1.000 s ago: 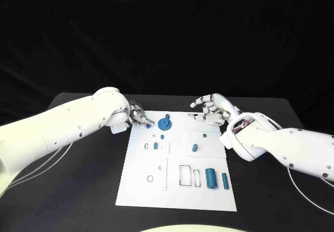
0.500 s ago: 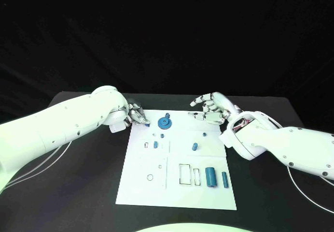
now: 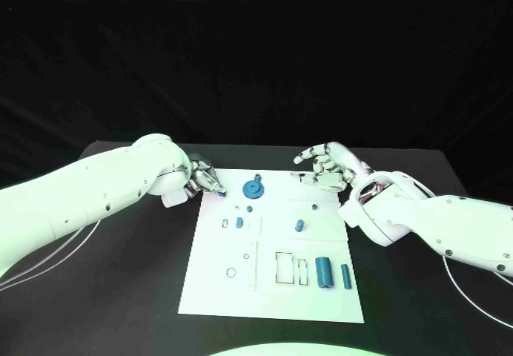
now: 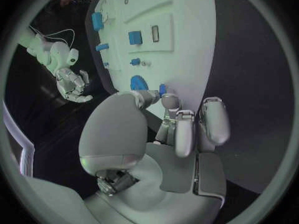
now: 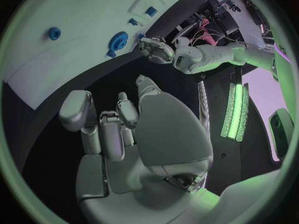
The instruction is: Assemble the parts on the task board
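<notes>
I see the left hand at the far left corner of the task board, fingertips pinching a small blue part just beside the blue disc. Right hand hovers over the board's far right corner, fingers apart and loosely curled, holding nothing.

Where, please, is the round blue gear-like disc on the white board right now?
In the head view, the round blue disc sits near the white task board's far edge, left of centre, just right of the left hand's fingertips.
</notes>
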Controlling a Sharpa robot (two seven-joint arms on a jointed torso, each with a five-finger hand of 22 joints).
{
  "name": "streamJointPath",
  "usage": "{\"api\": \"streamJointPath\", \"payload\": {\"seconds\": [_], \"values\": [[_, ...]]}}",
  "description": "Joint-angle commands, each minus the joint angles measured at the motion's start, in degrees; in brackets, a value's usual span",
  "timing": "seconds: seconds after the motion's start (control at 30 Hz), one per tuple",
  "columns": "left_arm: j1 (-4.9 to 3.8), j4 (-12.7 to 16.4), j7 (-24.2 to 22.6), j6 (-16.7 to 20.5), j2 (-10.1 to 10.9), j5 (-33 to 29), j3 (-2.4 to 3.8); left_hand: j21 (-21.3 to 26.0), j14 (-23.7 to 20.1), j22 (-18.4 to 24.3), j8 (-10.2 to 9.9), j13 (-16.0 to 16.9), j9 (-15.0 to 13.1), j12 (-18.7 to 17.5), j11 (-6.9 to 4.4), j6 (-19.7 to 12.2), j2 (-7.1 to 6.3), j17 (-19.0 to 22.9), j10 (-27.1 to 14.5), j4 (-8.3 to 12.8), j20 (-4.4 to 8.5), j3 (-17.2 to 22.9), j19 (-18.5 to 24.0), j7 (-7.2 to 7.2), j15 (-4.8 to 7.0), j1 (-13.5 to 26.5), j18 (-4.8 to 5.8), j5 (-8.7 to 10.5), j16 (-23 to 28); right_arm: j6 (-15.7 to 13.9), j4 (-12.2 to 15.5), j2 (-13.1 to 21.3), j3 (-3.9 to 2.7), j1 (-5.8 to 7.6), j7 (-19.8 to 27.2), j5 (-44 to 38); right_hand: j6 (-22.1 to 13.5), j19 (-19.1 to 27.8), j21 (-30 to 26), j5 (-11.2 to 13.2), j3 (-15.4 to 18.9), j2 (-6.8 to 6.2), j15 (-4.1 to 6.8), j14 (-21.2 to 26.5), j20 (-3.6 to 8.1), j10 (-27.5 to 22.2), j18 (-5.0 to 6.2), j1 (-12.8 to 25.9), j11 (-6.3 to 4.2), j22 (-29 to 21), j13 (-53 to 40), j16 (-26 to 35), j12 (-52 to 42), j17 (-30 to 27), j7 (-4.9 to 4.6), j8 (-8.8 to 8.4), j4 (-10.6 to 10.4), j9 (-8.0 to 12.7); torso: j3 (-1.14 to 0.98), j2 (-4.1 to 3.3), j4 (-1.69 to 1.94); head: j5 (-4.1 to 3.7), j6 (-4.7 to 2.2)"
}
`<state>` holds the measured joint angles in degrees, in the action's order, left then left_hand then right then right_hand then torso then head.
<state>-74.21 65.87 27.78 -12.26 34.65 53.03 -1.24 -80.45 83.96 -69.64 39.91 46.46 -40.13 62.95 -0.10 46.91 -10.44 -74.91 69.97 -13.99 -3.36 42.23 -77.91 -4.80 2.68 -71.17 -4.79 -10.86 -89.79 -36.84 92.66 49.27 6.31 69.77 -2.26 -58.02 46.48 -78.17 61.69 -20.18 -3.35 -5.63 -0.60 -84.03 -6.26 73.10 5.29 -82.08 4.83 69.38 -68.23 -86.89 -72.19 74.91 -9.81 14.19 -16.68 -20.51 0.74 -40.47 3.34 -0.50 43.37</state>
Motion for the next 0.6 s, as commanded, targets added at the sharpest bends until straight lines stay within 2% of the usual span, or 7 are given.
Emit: {"api": "streamJointPath", "payload": {"seconds": [0.03, 0.2, 0.3, 0.47, 0.6], "values": [[-0.03, 2.8, 0.1, 1.2, 1.6, -2.7, 0.04, -0.7, 6.0, -0.9, 2.2, 0.6, -6.5, 0.8, -0.16, 0.7, -0.74, -15.1, 1.2, 8.3, 0.33, 8.9, -0.8, 0.79, 0.74, 1.7, 0.58, -3.04, -0.2, 0.5, 0.0, 0.1, -0.03, -0.02, 0.5, 0.0, -0.1, 0.1, -0.4, -0.2, -0.4, -0.11, 0.24, -4.2, 0.09, -0.1, 0.64, 0.6, -0.08, 0.0, -0.1, 0.2, -0.1, 8.0, 0.07, 0.34, 0.0, 0.0, -0.05, 0.18, 0.21, -0.01, 0.09], [-0.04, 7.7, 0.2, 2.1, 4.4, -3.0, 0.05, -1.2, 6.0, -1.9, 3.1, 1.0, -7.0, 1.1, -0.58, 1.4, -1.54, -15.1, 2.2, 9.6, 0.65, 10.0, -1.4, 1.17, 1.08, 3.5, 0.78, -5.73, -0.2, 0.5, -0.1, 0.3, -0.03, -0.03, 0.5, 0.0, -0.1, 0.1, -0.4, -0.2, -0.4, -0.11, 0.24, -4.2, 0.09, -0.1, 0.64, 0.6, -0.08, 0.0, -0.1, 0.2, -0.1, 8.0, 0.07, 0.34, 0.0, 0.0, -0.11, 0.42, 0.40, -0.16, 0.20], [-0.04, 11.2, 0.0, 2.2, 6.1, -2.0, 0.06, -1.3, 6.0, -2.0, 3.3, 1.1, -7.2, 1.2, -0.68, 1.5, -1.78, -15.1, 2.4, 10.0, 0.73, 10.4, -1.5, 1.27, 1.15, 3.8, 0.81, -6.04, -0.2, 0.6, -0.2, 0.3, -0.02, -0.06, 0.5, 0.1, -0.1, 0.1, -0.4, -0.2, -0.4, -0.11, 0.24, -4.2, 0.09, -0.1, 0.64, 0.6, -0.08, 0.0, -0.1, 0.2, -0.1, 8.0, 0.07, 0.34, 0.0, 0.0, -0.10, 0.54, 0.52, -0.47, 0.23], [-0.04, 14.8, 0.0, 2.0, 7.5, 0.2, 0.04, -1.3, 6.0, -2.0, 3.4, 1.1, -7.2, 1.2, -0.71, 1.6, -1.86, -15.1, 2.5, 10.1, 0.75, 10.5, -1.5, 1.30, 1.16, 3.8, 0.81, -6.09, -0.2, 0.6, -0.3, 0.4, -0.02, -0.11, 0.5, 0.1, -0.1, 0.1, -0.4, -0.2, -0.4, -0.11, 0.24, -4.2, 0.09, -0.1, 0.64, 0.6, -0.08, 0.0, -0.1, 0.2, -0.1, 8.0, 0.07, 0.34, 0.0, 0.0, -0.14, 0.64, 0.57, -0.35, 0.51], [-0.02, 16.5, 0.2, 1.7, 8.0, 1.7, -0.05, -1.3, 6.0, -2.1, 3.4, 1.1, -7.2, 1.2, -0.76, 1.7, -1.91, -15.1, 2.6, 10.4, 0.78, 10.7, -1.6, 1.34, 1.19, 3.9, 0.84, -6.16, -0.2, 0.7, -0.4, 0.4, -0.02, -0.18, 0.5, 0.1, -0.2, 0.1, -0.4, -0.2, -0.6, -0.33, 0.27, -4.2, 0.10, -0.1, 0.63, 0.4, -0.12, 0.1, 0.0, 0.2, -0.1, 8.0, 0.10, 0.47, 0.1, 0.1, -0.06, 0.57, 0.62, -0.19, 0.57]]}}
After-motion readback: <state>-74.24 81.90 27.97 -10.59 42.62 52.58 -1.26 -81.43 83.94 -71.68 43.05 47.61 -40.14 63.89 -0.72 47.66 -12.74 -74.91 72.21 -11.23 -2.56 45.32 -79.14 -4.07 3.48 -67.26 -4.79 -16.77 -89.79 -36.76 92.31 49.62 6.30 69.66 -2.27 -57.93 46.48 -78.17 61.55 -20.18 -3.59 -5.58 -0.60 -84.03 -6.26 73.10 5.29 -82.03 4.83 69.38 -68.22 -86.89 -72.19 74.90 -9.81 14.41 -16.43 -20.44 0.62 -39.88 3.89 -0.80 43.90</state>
